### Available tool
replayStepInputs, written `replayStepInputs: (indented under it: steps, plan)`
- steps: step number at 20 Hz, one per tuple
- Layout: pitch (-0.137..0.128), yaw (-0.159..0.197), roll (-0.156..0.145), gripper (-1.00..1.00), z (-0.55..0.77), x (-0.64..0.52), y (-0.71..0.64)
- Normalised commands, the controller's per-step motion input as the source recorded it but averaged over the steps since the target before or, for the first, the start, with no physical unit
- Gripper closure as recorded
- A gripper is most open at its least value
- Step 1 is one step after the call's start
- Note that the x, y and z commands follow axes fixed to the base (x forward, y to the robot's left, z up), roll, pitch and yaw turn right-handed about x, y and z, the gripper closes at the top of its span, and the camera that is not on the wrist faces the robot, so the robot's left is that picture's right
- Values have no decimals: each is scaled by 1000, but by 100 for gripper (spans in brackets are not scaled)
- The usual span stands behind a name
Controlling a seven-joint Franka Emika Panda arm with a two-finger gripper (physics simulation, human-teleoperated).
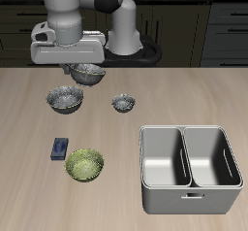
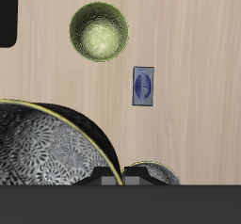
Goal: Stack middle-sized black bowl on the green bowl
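My gripper (image 1: 81, 70) is near the table's back and is shut on the rim of the middle-sized black bowl (image 1: 88, 74), holding it high above the table. In the wrist view this bowl (image 2: 47, 157) fills much of the frame, close under the gripper (image 2: 122, 179), with its speckled silvery inside showing. The green bowl (image 1: 84, 164) stands near the table's front edge, well away from the gripper. It also shows in the wrist view (image 2: 99, 32), upright and empty.
A wider dark speckled bowl (image 1: 65, 99) stands just in front of the gripper and shows partly in the wrist view (image 2: 155, 174). The smallest dark bowl (image 1: 122, 103) stands beside it. A small blue block (image 1: 60, 148) lies beside the green bowl. A two-compartment metal bin (image 1: 190, 181) stands at the front.
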Motion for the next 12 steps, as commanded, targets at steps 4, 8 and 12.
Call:
replayStepInputs:
  steps: [4, 8, 12]
  plan:
    - [9, 17, 25, 100, 43, 191, -111]
    - [-8, 6, 24, 100, 71, 311, -169]
    - [0, 16, 7, 100, 19, 294, -124]
